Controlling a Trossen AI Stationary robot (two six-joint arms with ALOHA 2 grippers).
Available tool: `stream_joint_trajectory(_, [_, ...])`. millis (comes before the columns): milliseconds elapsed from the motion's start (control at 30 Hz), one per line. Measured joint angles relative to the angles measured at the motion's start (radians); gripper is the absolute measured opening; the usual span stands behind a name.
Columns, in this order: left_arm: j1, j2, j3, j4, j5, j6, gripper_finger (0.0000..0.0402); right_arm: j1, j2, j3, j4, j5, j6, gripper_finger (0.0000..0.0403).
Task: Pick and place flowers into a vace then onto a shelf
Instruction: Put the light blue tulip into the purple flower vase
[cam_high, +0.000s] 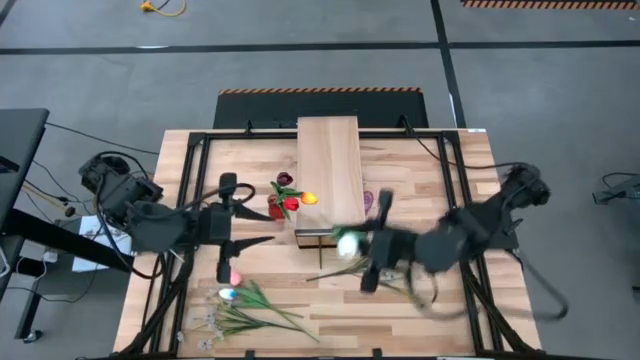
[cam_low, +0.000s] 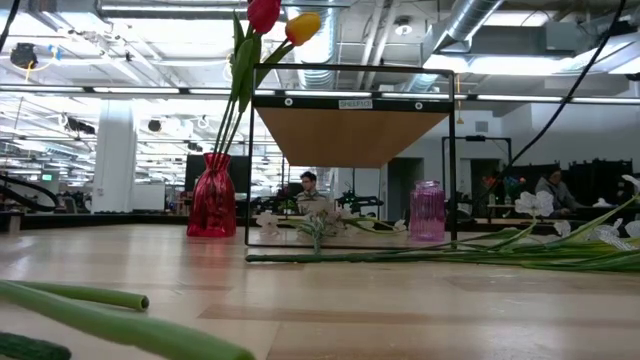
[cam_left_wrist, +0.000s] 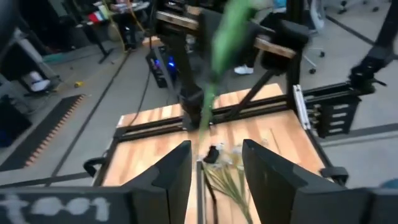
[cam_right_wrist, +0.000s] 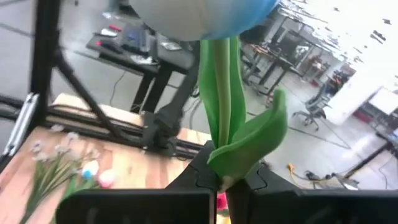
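My right gripper (cam_high: 360, 248) (cam_right_wrist: 225, 182) hovers near the shelf's near end and is shut on a white tulip (cam_high: 347, 243). My left gripper (cam_high: 255, 222) (cam_left_wrist: 216, 158) is open over the table's left half, and nothing is between its fingers. The red vase (cam_high: 280, 207) (cam_low: 212, 195) stands left of the shelf (cam_high: 330, 170) (cam_low: 350, 135) and holds a red and a yellow tulip (cam_low: 302, 27). More flowers (cam_high: 250, 312) lie flat near the near-left corner. Neither gripper shows in the low view. My left gripper holds nothing. My right gripper pinches the white tulip's green stem (cam_right_wrist: 224, 163) between its two fingers, just below a leaf. The stem runs on along the fingers, with the bloom (cam_right_wrist: 199, 15) close to the wrist camera, lifted clear of the table.
A purple jar (cam_low: 427, 210) (cam_high: 368, 200) stands at the shelf's right side. Long green stems (cam_high: 350, 270) (cam_low: 400, 255) lie on the table in front of the shelf. A pink tulip (cam_high: 236, 275) lies by the left gripper. A black frame (cam_high: 190, 200) rims the table.
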Motion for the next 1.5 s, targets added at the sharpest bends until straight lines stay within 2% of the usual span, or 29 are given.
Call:
stream_joint_trajectory(133, [-0.010,-0.003,0.003,0.003,-0.022,0.001,0.0131,-0.066,-0.102,0.001,-0.105,-0.079,0.036,0.0000])
stream_joint_trajectory(300, [-0.010,-0.027,0.003,0.000,-0.086,0.018,0.0130,-0.214,-0.204,-0.012,-0.204,-0.241,0.055,0.0000])
stream_joint_trajectory(467, [0.018,-0.124,-0.003,0.006,-0.092,0.022,0.0130,-0.376,-0.299,-0.133,-0.196,-0.363,0.040,0.0000])
stream_joint_trajectory(567, [0.025,-0.201,-0.048,0.012,-0.081,0.037,0.0130,-0.451,-0.348,-0.217,-0.157,-0.418,0.036,0.0000])
stream_joint_trajectory(667, [0.024,-0.289,-0.146,0.040,-0.080,0.038,0.0130,-0.508,-0.396,-0.289,-0.137,-0.455,0.036,0.0000])
stream_joint_trajectory(767, [0.025,-0.384,-0.300,0.119,-0.080,0.047,0.0130,-0.549,-0.447,-0.354,-0.134,-0.461,0.044,0.0000])
stream_joint_trajectory(1000, [0.025,-0.608,-0.701,0.441,-0.077,0.099,0.0130,-0.604,-0.541,-0.500,-0.101,-0.461,0.135,0.0000])
stream_joint_trajectory(1133, [0.025,-0.696,-0.885,0.601,-0.076,0.104,0.0130,-0.639,-0.564,-0.599,-0.096,-0.460,0.199,0.0000])
stream_joint_trajectory(1300, [0.025,-0.767,-1.048,0.743,-0.077,0.105,0.0130,-0.683,-0.563,-0.689,-0.083,-0.460,0.280,0.0000])
stream_joint_trajectory(1500, [0.025,-0.787,-1.160,0.858,-0.079,0.105,0.0130,-0.697,-0.555,-0.766,-0.041,-0.463,0.360,0.0000])
